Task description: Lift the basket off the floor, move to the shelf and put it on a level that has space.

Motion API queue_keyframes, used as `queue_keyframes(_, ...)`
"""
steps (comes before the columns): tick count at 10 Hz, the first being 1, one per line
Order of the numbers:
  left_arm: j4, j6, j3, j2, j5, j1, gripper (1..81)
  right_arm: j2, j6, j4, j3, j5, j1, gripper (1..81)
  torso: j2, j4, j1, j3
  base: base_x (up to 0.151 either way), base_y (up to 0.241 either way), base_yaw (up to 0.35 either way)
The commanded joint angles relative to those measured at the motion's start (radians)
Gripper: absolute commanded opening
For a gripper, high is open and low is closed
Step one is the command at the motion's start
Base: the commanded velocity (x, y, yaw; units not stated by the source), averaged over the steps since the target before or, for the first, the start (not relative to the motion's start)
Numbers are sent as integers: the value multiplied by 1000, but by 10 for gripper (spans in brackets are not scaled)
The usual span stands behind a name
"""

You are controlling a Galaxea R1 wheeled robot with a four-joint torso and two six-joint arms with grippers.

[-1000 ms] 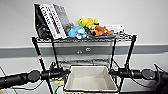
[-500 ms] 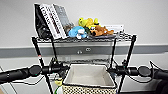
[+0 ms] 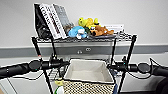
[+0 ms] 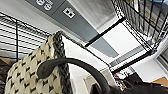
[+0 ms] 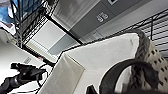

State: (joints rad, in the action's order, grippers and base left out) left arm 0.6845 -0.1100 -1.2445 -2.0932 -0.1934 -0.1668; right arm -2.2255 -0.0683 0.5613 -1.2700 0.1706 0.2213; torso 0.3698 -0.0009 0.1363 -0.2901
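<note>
The basket [image 3: 87, 72], with beige speckled sides and a cream lining, hangs in front of the black wire shelf [image 3: 131, 50], below its top tier. My left gripper [image 3: 59, 62] holds the basket's left handle and my right gripper [image 3: 112, 67] holds the right handle. The woven side fills the lower left of the left wrist view as the basket [image 4: 27, 72]. The lining shows from the inside in the right wrist view of the basket [image 5: 100, 62]. A strip of the level's mesh [image 3: 53, 74] shows behind the basket's left corner.
Books [image 3: 51, 21] and plush toys [image 3: 88, 28] crowd the top tier. A grey wall band with outlets [image 3: 85, 49] runs behind the rack. A green-and-yellow bottle top [image 3: 58, 88] sits by the basket's lower left corner.
Both arms and the basket have risen in the head view. The basket's speckled front side now shows below the lining.
</note>
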Motion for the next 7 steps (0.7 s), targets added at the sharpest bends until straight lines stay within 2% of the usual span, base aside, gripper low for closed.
queue_keyframes(1, 29, 3, 17, 20, 3, 177, 10, 39, -2, 28, 49, 9, -196, 10, 0, 0, 0, 0, 0, 0, 0)
queue_keyframes(3, 27, 3, 8, 14, 3, 177, 10, 39, -4, 28, 43, 18, -207, 10, 0, 0, 0, 0, 0, 0, 0)
queue_keyframes(7, 21, 3, -81, -36, -18, 177, 10, -33, -2, 9, -53, 18, -199, 10, 0, 0, 0, 0, 0, 0, 0)
